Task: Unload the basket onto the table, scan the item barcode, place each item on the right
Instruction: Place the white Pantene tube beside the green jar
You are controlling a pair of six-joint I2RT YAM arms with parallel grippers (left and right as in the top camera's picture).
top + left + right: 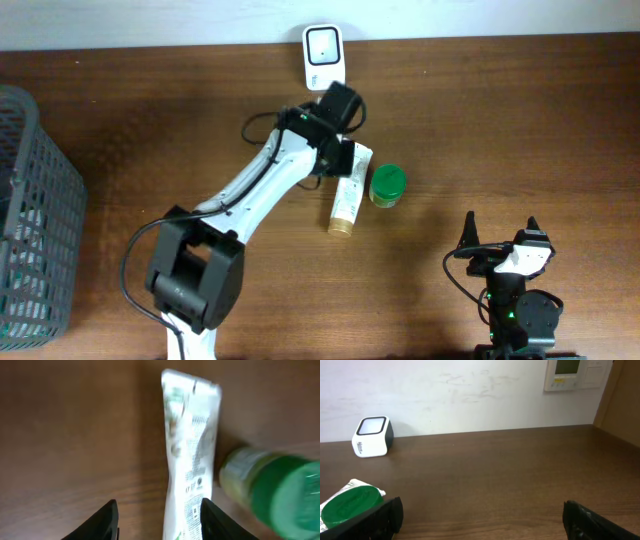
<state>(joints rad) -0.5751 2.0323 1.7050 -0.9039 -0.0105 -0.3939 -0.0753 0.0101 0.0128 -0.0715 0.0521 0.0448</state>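
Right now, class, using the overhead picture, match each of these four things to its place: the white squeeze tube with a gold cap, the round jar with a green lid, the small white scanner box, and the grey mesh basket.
1. white squeeze tube
2. green-lidded jar
3. white scanner box
4. grey mesh basket

A. at the left edge of the table
B. at the far edge, by the wall
C. lying flat, mid-table
D. upright, beside the tube

Pairs: 1-C, 2-D, 3-B, 4-A.

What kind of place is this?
Probably an indoor room set up as a mock checkout: a white barcode scanner on a wooden table against a white wall, a grey wire basket at one side, and a wall control panel.
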